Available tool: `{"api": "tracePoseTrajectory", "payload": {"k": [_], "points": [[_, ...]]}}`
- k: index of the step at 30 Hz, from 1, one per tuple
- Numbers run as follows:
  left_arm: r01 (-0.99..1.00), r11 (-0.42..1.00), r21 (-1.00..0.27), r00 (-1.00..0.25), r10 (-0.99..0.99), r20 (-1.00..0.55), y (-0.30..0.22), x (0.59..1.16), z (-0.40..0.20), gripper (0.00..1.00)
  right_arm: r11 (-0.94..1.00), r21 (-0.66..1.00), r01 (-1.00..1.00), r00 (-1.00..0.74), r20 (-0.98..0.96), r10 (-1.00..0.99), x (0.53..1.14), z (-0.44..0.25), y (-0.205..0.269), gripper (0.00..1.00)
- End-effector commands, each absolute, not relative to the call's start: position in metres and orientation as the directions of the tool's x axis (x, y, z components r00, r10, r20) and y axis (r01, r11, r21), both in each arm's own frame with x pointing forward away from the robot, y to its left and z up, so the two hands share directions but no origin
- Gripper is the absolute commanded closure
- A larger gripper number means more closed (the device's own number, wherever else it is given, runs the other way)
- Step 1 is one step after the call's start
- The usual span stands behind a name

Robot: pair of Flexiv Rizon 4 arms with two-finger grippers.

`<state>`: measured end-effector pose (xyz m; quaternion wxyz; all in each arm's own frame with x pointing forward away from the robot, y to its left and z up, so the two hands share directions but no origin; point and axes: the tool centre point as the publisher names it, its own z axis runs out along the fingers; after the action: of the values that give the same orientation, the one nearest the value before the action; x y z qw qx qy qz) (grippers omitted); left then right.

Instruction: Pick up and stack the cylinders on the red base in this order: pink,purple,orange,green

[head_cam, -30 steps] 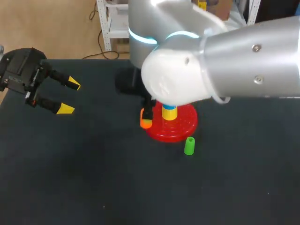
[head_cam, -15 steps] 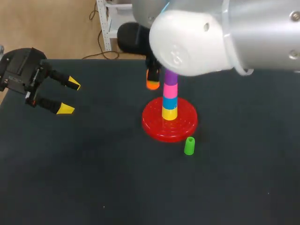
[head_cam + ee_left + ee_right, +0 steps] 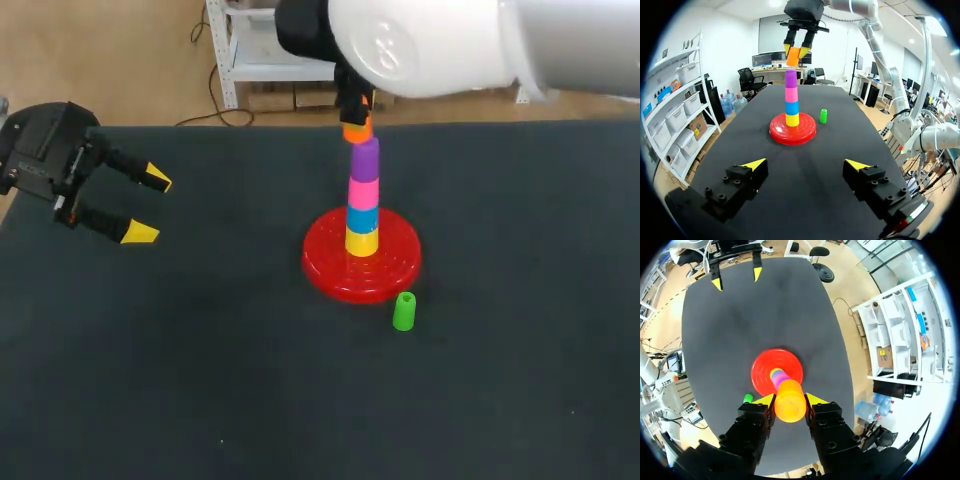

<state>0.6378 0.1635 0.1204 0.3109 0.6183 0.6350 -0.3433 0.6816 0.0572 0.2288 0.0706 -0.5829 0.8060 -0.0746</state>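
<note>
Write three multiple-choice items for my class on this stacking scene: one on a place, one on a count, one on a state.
1. Where is the green cylinder?
A. on the table beside the red base
B. on top of the stack
C. in a gripper

2. How many cylinders are stacked on the red base?
A. two
B. six
C. four

3. What state is the right gripper in?
A. open and empty
B. shut on the orange cylinder
C. shut on the green cylinder

Answers:
1 A: it stands on the table just off the base's rim.
2 C: yellow, blue, pink and purple ones show.
3 B: both fingers press the orange cylinder from two sides.
</note>
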Motion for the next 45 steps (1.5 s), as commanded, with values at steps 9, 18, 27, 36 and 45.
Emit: {"api": "tracePoseTrajectory", "payload": {"k": [9, 18, 27, 36, 45], "points": [[0.999, -0.001, -0.049, -0.040, 0.570, -0.821, 0.164, 0.638, 0.120, 0.00, 0.354, -0.158, -0.922, -0.351, -0.043, -0.935, 0.694, 0.222, 0.047, 1.00], [0.999, -0.001, -0.049, -0.040, 0.570, -0.821, 0.164, 0.638, 0.120, 0.00, 0.368, -0.143, -0.919, -0.363, -0.060, -0.930, 0.698, 0.217, 0.041, 1.00], [0.999, -0.001, -0.049, -0.040, 0.570, -0.821, 0.164, 0.638, 0.120, 0.00, 0.362, -0.130, -0.923, -0.359, -0.046, -0.932, 0.699, 0.210, 0.042, 1.00], [0.999, -0.001, -0.049, -0.040, 0.570, -0.821, 0.164, 0.638, 0.120, 0.00, 0.358, -0.133, -0.924, -0.354, -0.057, -0.934, 0.696, 0.211, 0.043, 1.00], [0.999, -0.001, -0.049, -0.040, 0.570, -0.821, 0.164, 0.638, 0.120, 0.00, 0.355, -0.153, -0.922, -0.349, -0.066, -0.935, 0.691, 0.217, 0.042, 1.00]]}}
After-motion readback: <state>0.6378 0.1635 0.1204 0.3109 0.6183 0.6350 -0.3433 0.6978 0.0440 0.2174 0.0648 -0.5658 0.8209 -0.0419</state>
